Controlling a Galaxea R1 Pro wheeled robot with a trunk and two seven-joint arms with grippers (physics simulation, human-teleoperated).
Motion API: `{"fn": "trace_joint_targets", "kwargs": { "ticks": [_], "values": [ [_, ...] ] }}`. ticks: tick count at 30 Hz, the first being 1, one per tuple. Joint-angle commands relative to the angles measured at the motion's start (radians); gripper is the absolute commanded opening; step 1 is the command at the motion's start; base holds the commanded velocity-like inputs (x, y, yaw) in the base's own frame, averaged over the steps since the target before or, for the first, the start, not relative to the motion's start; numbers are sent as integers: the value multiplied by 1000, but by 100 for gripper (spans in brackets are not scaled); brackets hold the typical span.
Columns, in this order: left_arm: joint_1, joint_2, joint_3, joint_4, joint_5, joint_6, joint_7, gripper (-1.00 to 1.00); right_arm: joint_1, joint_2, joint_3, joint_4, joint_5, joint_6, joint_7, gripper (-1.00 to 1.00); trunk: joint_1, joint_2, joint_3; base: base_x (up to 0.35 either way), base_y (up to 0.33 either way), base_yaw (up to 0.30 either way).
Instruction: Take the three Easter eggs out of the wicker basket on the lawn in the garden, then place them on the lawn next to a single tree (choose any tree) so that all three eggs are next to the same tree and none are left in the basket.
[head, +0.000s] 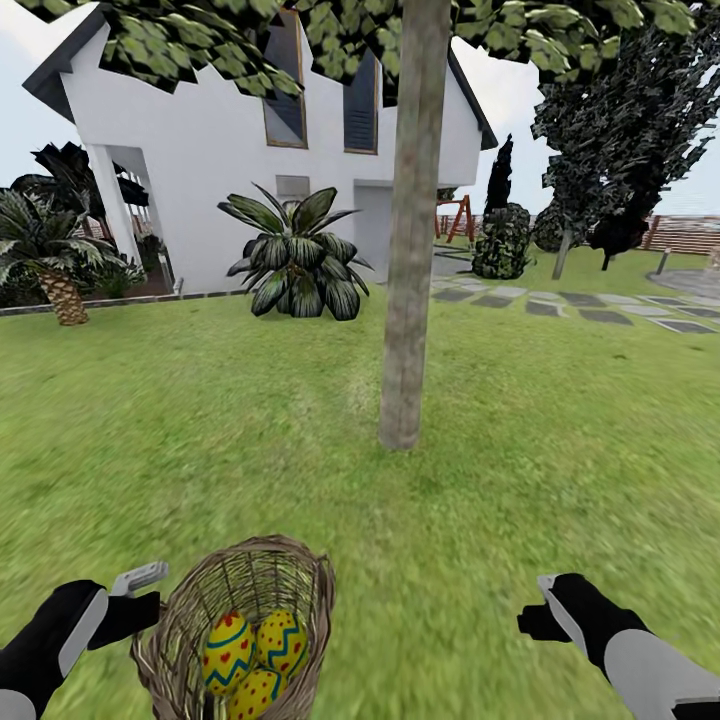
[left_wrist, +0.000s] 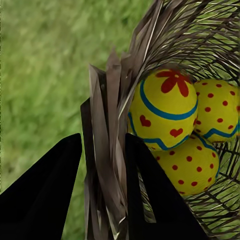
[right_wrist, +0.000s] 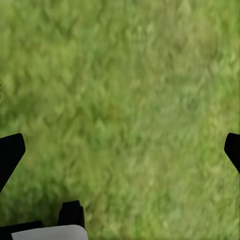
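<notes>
Left gripper (left_wrist: 102, 190) pinches the rim of the wicker basket (head: 250, 590): one black finger outside the woven wall, the other inside, strands of wicker squeezed between them. Basket tilted, mouth up toward the head camera; the tree (head: 410, 250) stands well ahead on the lawn (head: 550, 480). The three Easter eggs (left_wrist: 165, 110) lie clustered just past the inner finger, touching one another and resting against the lower wall; none on the grass yet. Right gripper (right_wrist: 120, 150) hangs above bare lawn, fingers spread wide, nothing between them. Judgement: eggs look hard, smooth and rounded, likely light but prone to slip or roll, so grip across the widest middle, not the tapered ends. Wicker looks springy and open, flexing under the pinch; basket may tip further and spill the eggs if jostled
</notes>
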Motion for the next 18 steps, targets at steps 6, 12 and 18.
{"fn": "trace_joint_targets", "kwargs": {
  "ticks": [6, 12, 18],
  "values": [
    [-1, 0, 4, -1, 5, 4, -7, -100, 0, -1, 8, -2, -5, 5, 2, 100, 23, -43, -20, 0, 0, 0],
    [-1, -1, 4, -1, 5, 3, -7, -100, 0, -1, 9, -1, -5, 5, 2, 100, 46, -85, -39, 0, 0, 0],
    [-1, 0, 4, -1, 5, 3, -7, -100, 0, -1, 9, -1, -5, 5, 2, 100, 69, -127, -58, 0, 0, 0]
  ]
}}
